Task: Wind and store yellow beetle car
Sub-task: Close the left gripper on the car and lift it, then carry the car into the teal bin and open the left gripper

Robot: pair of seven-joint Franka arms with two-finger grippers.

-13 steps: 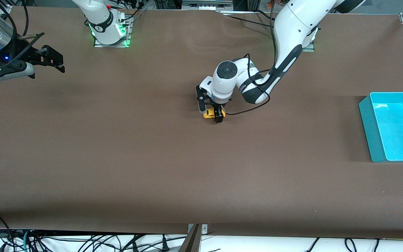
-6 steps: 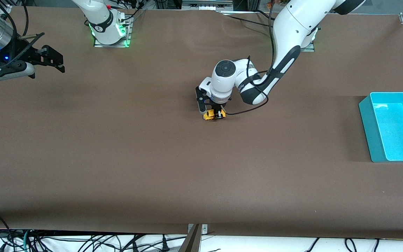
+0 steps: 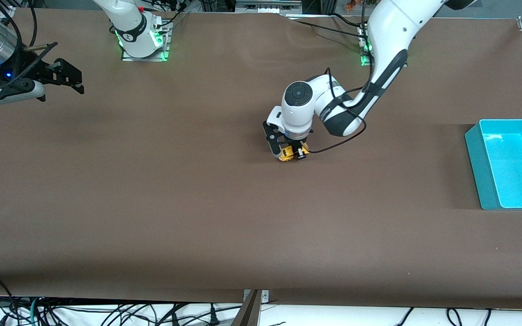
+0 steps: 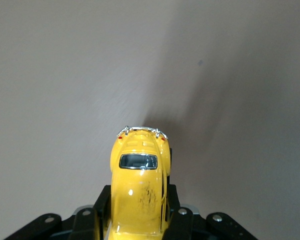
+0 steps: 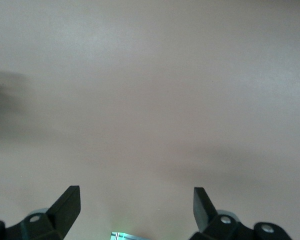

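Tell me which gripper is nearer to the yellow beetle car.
Left. The left gripper is shut on the yellow beetle car mid-table; the right gripper, open, waits at the right arm's end of the table.

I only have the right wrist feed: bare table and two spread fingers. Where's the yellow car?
Observer: The yellow car is clamped in the left end effector, mid-table.
Operator: Grip square?
Observer: In the left wrist view the fingers press both flanks of the car; its bumper end sticks out.
Operator: Where's the bin?
Observer: A teal bin sits at the left arm's end of the table, nothing visible inside.
Operator: And my arm?
Observer: The right end effector waits, open, at the right arm's end.
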